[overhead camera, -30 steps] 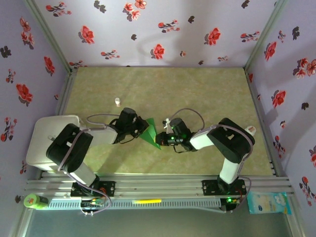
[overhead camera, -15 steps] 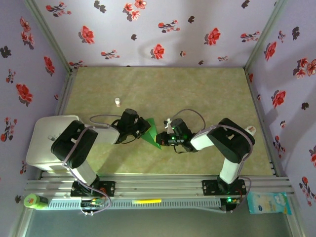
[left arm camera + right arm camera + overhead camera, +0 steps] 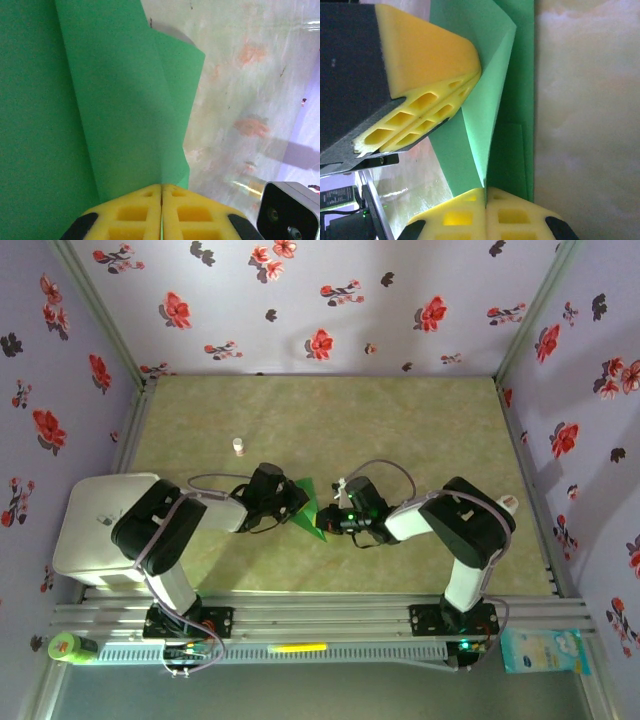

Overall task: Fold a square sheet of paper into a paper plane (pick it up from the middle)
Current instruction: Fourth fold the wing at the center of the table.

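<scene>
Left gripper (image 3: 161, 192) and right gripper (image 3: 485, 197) pinch the square sheet of paper (image 3: 306, 508) from opposite sides; its long axis crosses the line between the 2.

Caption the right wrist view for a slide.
Mid-fold: the right gripper and the left gripper, both shut, pinch the folded green paper from two sides.

Far half of table (image 3: 420, 430) open; 1 small bottle (image 3: 238, 446) stands left of centre. 3 sides closed by walls (image 3: 300, 300). White box (image 3: 95, 525) fills near-left corner. Mid-table tight: left gripper (image 3: 296, 502) and right gripper (image 3: 326, 521) meet at paper (image 3: 308, 510), close together.
</scene>
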`<state>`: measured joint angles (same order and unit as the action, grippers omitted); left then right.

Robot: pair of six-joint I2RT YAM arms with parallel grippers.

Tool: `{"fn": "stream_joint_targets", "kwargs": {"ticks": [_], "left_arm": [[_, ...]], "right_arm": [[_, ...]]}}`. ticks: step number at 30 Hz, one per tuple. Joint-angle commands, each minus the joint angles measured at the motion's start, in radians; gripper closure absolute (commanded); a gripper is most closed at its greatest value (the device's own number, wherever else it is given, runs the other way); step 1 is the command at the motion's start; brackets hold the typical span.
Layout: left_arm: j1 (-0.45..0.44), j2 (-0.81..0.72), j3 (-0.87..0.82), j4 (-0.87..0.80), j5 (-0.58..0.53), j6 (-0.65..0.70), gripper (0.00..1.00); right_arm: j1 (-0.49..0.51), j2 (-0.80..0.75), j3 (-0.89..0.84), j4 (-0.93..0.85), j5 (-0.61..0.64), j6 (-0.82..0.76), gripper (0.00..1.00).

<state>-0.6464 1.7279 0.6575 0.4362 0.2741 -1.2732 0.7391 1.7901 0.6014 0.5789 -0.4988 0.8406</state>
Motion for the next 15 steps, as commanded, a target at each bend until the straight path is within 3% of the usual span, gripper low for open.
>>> {"fn": "stream_joint_targets", "kwargs": {"ticks": [1, 15], "left_arm": [[-0.006, 0.012, 0.018, 0.012, 0.003, -0.002, 0.91], [-0.004, 0.040, 0.046, -0.004, 0.010, 0.026, 0.90]], "right_arm": [[-0.012, 0.050, 0.005, -0.069, 0.021, 0.014, 1.00], [-0.028, 0.055, 0.008, -0.089, 0.011, 0.015, 1.00]]}}
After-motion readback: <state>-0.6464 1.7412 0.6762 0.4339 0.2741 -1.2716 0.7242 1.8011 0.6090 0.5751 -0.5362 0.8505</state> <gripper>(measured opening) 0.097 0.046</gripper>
